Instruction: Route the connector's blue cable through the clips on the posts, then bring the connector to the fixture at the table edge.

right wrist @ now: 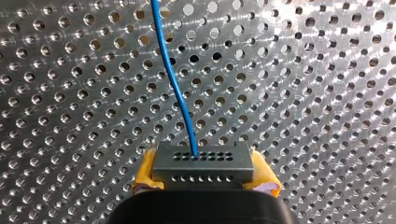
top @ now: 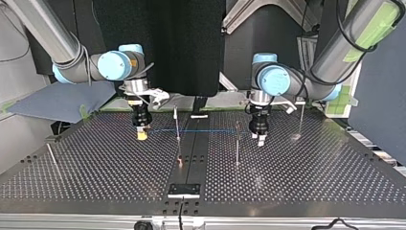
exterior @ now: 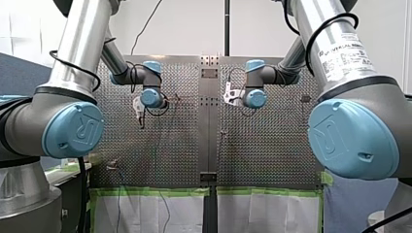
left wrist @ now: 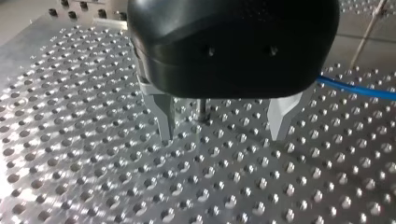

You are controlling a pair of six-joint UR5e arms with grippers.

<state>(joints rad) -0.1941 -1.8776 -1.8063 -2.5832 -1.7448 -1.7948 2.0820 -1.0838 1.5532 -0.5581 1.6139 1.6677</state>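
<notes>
My right gripper is shut on a dark grey connector, which sits between its yellow pads. The blue cable leaves the connector's face and runs ahead over the perforated plate. In the top view the blue cable stretches level from my right gripper, past a thin post and a second post, to my left gripper. My left gripper stands open just above the plate with nothing between its metal fingers. The cable passes beside it.
A black fixture sits at the table edge nearest the top view's camera. Two more thin posts stand apart, one at the top view's left and one at its right. The perforated table spreads around both grippers.
</notes>
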